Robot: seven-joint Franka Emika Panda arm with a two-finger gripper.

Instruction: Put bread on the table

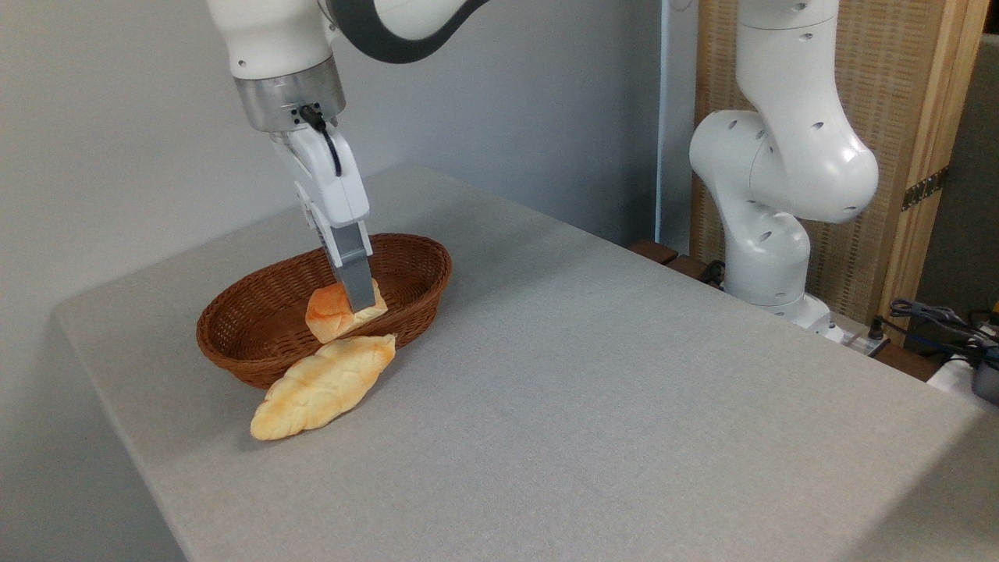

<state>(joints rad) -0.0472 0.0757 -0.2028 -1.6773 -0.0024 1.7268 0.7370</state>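
Note:
The bread (329, 311) is a small orange-brown bun, tilted and held in the air over the near rim of the wicker basket. My gripper (355, 304) is shut on the bread from above; one grey finger (357, 279) crosses the front of the bun and the other is hidden behind it. The table (593, 390) is a wide light grey cloth-covered top that stretches to the right and front.
The brown oval wicker basket (257, 343) stands at the left of the table. A long pale yellow braided loaf (320, 386) lies on the cloth against its front rim. The arm's white base (769, 226) rises beyond the table's right far edge, with cables (936, 320) beside it.

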